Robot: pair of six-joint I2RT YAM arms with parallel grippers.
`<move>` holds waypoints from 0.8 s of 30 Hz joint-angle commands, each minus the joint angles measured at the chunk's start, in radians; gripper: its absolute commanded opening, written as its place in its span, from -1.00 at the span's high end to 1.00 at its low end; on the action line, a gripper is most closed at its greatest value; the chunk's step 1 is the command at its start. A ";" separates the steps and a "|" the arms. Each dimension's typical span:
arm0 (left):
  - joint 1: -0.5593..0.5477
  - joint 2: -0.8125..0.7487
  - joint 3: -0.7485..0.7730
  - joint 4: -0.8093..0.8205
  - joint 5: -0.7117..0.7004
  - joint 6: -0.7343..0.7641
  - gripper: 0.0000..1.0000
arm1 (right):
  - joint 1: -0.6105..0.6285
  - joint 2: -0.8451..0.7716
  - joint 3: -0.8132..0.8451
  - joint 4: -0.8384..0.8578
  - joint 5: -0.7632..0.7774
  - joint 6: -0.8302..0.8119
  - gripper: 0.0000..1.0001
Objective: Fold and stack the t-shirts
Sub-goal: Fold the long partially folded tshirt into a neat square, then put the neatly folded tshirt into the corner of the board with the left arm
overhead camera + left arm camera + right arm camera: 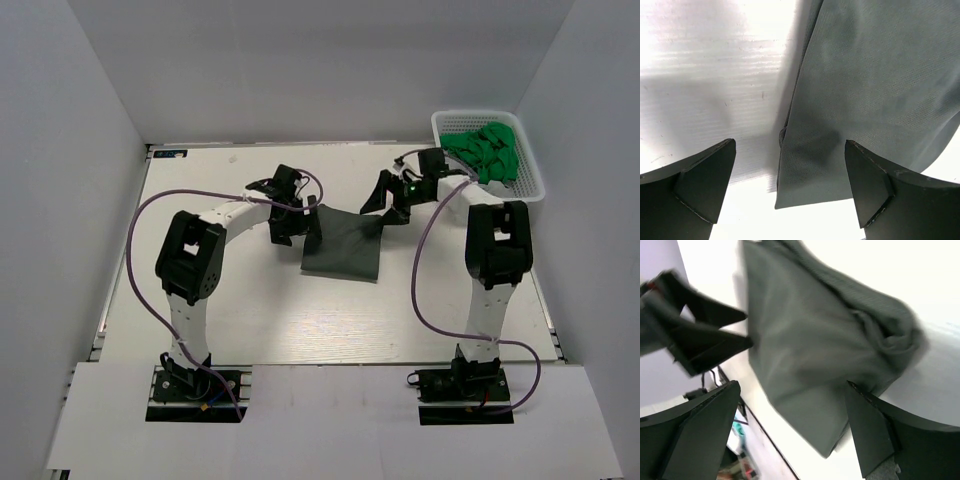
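Observation:
A dark charcoal grey t-shirt (343, 250) lies folded on the table (260, 310) between my two grippers. My left gripper (297, 232) is open and empty by its near left corner. The left wrist view shows that corner (850, 100) between and beyond the spread fingers (707, 182). My right gripper (390, 200) is open and empty above the shirt's bunched far right corner. The right wrist view shows the shirt (810, 355) below its spread fingers (875, 435). Green t-shirts (488, 152) lie crumpled in the white basket (532, 185).
The white lattice basket stands at the far right corner of the table. Grey walls enclose the table at left, back and right. The left gripper (695, 340) shows blurred in the right wrist view.

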 commanded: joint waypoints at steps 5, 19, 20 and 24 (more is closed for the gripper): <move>-0.015 0.000 0.114 0.019 -0.031 0.050 -1.00 | -0.001 -0.245 -0.017 -0.151 0.154 -0.118 -0.81; -0.064 0.164 0.174 -0.024 -0.143 0.082 -0.23 | -0.015 -0.458 -0.114 -0.251 0.440 -0.069 -0.81; -0.075 0.175 0.174 -0.024 -0.158 0.082 -0.14 | -0.013 -0.476 -0.123 -0.255 0.448 -0.069 -0.81; -0.112 0.212 0.195 -0.093 -0.298 0.093 0.73 | -0.019 -0.509 -0.168 -0.252 0.509 -0.084 -0.81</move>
